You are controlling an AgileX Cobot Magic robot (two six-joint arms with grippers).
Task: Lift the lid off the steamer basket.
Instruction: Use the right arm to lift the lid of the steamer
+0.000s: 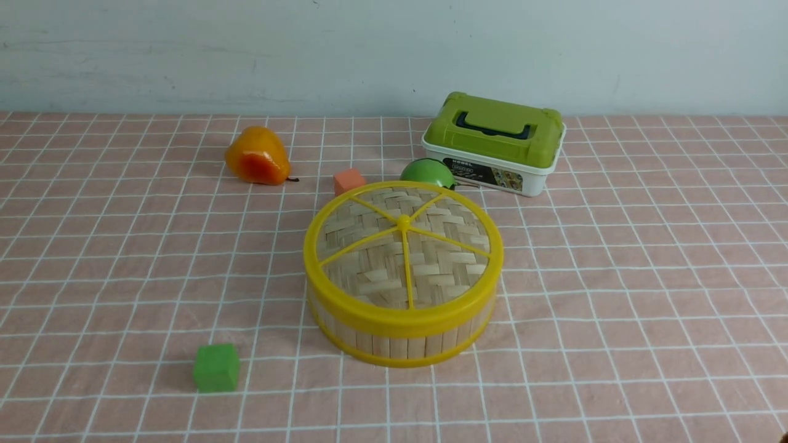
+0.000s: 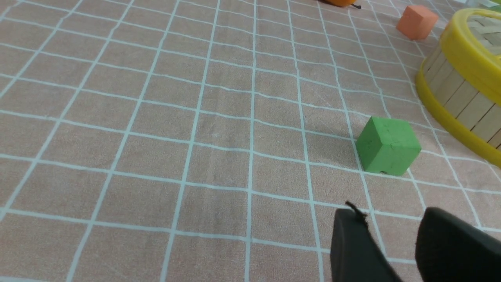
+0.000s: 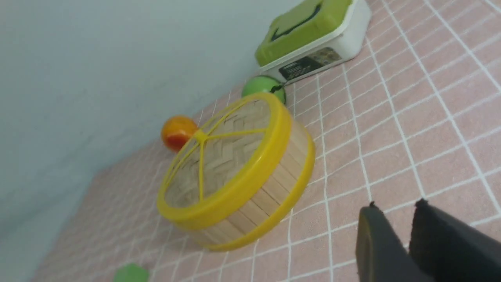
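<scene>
Lid [image 1: 394, 261] is seated flat on the steamer basket [image 1: 400, 343], yellow rim over the basket's upper ring, centre knob up; not lifted. Basket sits upright mid-table on the pink checked tablecloth [image 1: 615, 307]. Neither gripper touches it. Left gripper [image 2: 389, 214] shows only in its wrist view: two dark fingers apart, cloth visible through the gap, low over the table, near the green cube [image 1: 216, 367] but clear of it, with the basket wall beyond the cube. Right gripper [image 3: 395, 205] shows only in its wrist view: fingers a narrow slit apart at the tips, clamped on nothing, over bare cloth, well apart from the basket. Other items: orange cube [image 1: 349, 182] and green ball [image 1: 427, 173] just behind the basket, the ball close to the white box with green lid [image 1: 495, 144] at back right. Orange-yellow pear [image 1: 257, 156] lies on its side at back left. Green cube sits front left of the basket, apart from it.
</scene>
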